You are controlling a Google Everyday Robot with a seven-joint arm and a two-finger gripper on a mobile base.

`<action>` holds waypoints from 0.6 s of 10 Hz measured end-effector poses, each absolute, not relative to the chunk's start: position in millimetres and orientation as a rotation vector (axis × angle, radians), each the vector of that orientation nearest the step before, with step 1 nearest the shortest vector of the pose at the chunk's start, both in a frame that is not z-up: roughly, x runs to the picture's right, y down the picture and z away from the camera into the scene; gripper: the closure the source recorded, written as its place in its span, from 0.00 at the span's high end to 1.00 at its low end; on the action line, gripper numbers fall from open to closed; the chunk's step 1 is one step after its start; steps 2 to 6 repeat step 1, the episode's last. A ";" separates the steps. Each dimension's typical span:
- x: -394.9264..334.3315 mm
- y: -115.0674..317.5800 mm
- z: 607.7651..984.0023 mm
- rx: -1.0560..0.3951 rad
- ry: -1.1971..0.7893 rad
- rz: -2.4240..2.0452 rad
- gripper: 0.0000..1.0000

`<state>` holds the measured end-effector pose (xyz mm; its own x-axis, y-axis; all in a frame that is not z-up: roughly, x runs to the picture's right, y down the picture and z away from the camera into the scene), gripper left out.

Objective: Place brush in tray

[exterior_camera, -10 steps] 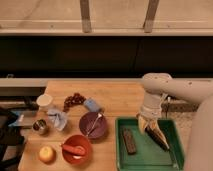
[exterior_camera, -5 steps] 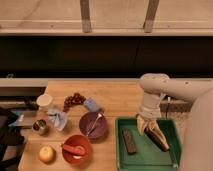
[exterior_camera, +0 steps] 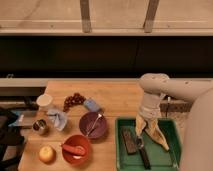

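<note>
Brush (exterior_camera: 144,155) lies flat on the tray floor near the front rim, slim and black, running diagonally from beside the dark block (exterior_camera: 128,140) toward the near edge. Tray (exterior_camera: 172,130) is the green one at the right end of the surface (exterior_camera: 117,97). End effector (exterior_camera: 151,137) hangs just above the tray interior, tan fingers (exterior_camera: 162,138) splayed wide and pointing down, nothing between them; left fingertip sits close to the brush's upper end, can't tell if they touch. My read: release step, brush looks placed, task essentially done. Next move should be a straight vertical lift so the fingertips clear the brush and block without dragging either, then pull the arm back over the tray's far rim. Risk is small: a finger snagging the brush tip on the way up. Left of the tray, purple bowl (exterior_camera: 93,125) with a utensil in it, red bowl (exterior_camera: 76,148) nearer the front, apple (exterior_camera: 47,153) beside it. Farther back, grapes (exterior_camera: 73,100) and white cup (exterior_camera: 44,101).
</note>
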<state>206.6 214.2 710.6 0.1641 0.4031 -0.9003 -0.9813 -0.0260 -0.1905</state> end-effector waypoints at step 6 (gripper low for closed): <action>206.6 214.2 710.6 -1.028 0.745 1.288 0.50</action>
